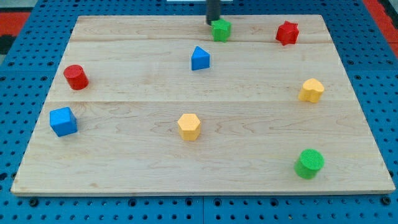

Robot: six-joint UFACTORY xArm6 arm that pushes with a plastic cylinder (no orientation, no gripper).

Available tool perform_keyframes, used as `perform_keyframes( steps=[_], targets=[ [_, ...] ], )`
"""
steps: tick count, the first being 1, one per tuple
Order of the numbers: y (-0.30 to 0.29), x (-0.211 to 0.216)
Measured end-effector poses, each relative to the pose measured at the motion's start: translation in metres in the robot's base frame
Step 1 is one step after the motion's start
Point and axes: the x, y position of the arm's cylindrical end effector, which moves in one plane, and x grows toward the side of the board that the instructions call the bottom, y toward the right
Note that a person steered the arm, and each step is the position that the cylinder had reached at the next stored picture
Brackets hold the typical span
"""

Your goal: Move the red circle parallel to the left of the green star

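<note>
1. One rod, no end effector to open or close: my tip [212, 23] touches the green star [221, 29] at the bench's [249, 162] top.
2. Red circle [76, 76] waits untouched, far left.
3. Next: swing behind it, push up and rightward.

A red star [286, 32] sits near the bench's [124, 168] top right corner. A blue block [199, 58], seemingly a triangle, lies just left of centre in the upper half. A yellow heart [311, 90] rests toward the view's right side, and a yellow hexagon [189, 126] sits near the middle, lower down. A blue cube [63, 121] stands at the view's left. A green cylinder [308, 163] stands at the lower right.
</note>
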Motion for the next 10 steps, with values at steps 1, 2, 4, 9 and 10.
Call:
perform_keyframes(
  steps=[1, 2, 4, 9, 10],
  targets=[
    [-0.005, 0.017],
    [-0.012, 0.009],
    [-0.144, 0.052],
    [-0.302, 0.189],
    [-0.225, 0.166]
  ],
)
